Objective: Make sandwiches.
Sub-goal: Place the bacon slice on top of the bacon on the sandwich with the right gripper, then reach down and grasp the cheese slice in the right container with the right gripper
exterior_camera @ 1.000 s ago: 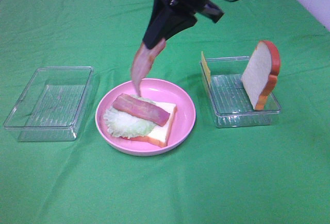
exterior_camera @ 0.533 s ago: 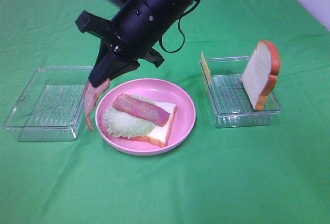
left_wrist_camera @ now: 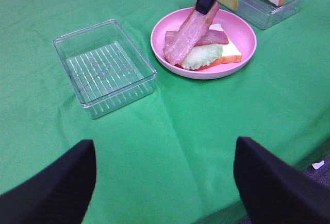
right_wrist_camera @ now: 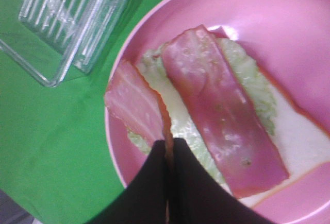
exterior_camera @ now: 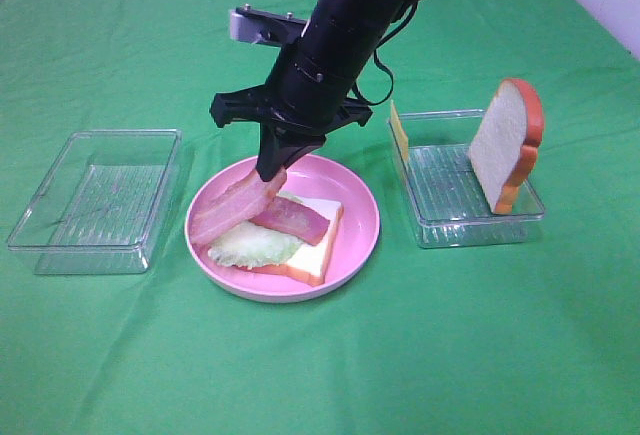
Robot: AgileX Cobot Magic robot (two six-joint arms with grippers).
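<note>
Bread (exterior_camera: 318, 247), lettuce (exterior_camera: 243, 246), one bacon strip (exterior_camera: 297, 221) plated; right gripper (exterior_camera: 271, 171) pinches second strip (exterior_camera: 228, 212), left gripper (left_wrist_camera: 165, 183) spread; cheese (exterior_camera: 397, 133), top slice (exterior_camera: 503, 145) wait right.

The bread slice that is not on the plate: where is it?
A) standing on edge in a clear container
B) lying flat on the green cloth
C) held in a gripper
A: the bread slice stands upright in the clear container that also holds the yellow cheese.

Held bacon strip (exterior_camera: 232, 210) — swung back, over plate (exterior_camera: 357, 223)
</note>
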